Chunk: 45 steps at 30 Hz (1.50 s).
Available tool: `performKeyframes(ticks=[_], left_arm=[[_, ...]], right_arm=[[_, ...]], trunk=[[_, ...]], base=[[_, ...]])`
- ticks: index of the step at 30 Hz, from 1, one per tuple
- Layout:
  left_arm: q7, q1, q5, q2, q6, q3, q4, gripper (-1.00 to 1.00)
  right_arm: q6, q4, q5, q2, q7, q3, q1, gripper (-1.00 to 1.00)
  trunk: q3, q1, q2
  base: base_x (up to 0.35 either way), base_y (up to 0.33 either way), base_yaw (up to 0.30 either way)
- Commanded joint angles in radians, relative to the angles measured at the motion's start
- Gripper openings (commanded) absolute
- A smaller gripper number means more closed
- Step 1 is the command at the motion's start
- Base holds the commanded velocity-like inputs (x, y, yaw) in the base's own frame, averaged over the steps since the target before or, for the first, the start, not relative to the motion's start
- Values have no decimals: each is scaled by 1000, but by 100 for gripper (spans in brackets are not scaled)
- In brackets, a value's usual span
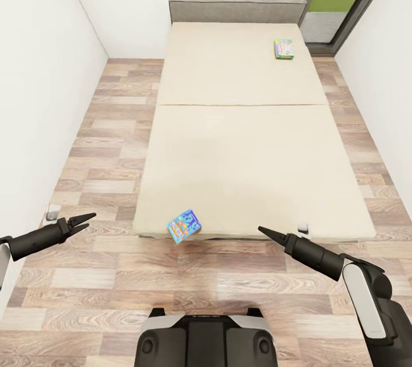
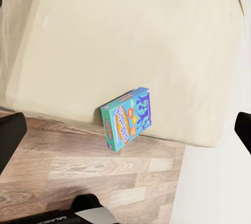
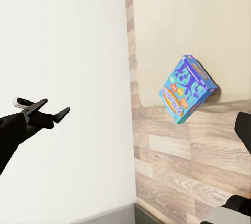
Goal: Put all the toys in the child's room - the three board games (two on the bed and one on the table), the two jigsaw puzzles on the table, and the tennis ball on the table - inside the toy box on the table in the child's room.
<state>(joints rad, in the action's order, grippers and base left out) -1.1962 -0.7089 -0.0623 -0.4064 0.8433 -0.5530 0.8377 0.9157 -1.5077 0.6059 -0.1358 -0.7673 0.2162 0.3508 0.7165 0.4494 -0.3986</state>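
Head view: the bed [image 1: 240,127] has wood floor [image 1: 103,144] along both sides. 1 blue board game [image 1: 184,226] overhangs its near edge, between the slightly parted left gripper [image 1: 86,220] and the right gripper [image 1: 265,232], which looks closed. A green-edged board game [image 1: 284,48] lies near the headboard [image 1: 237,10].

Left wrist view: the blue board game [image 2: 127,118] leans against the mattress edge, ahead of the spread fingers [image 2: 10,135], which are cut off.

Right wrist view: the blue board game [image 3: 187,88] is tilted; the left gripper [image 3: 49,113] is opposite it.

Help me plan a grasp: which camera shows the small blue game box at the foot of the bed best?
The left wrist view: the blue game box sits large, tilted against the bed edge. The right wrist view shows it about as large, but toward one side; the head view shows it small, between both grippers.
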Motion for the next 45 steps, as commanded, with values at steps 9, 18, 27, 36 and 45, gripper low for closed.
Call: performKeyframes(ticks=[9,18,27,36,45], left_arm=[[-2,0,-2,0,7,-1,0,100],[-2,0,-2,0,7,-1,0,100],[-2,0,-2,0,6,-1,0,100],[-2,0,-2,1,5,0,0,100],[-1,0,-2,3,4,1,0,100]], right_arm=[[5,0,-1,1,-3,1,1,100],[5,0,-1,1,-4,1,1,100],[5,0,-2,1,-4,1,1,100],[5,0,-3,1,-4,1,1,100],[5,0,-3,1,-4,1,1,100]], trunk=[[-14,1,-1],[-29,1,-1],[-44,1,-1],[-58,1,-1],[-73,1,-1]], base=[[1,-1,2],[0,0,0],[0,0,0],[0,0,0],[0,0,0]])
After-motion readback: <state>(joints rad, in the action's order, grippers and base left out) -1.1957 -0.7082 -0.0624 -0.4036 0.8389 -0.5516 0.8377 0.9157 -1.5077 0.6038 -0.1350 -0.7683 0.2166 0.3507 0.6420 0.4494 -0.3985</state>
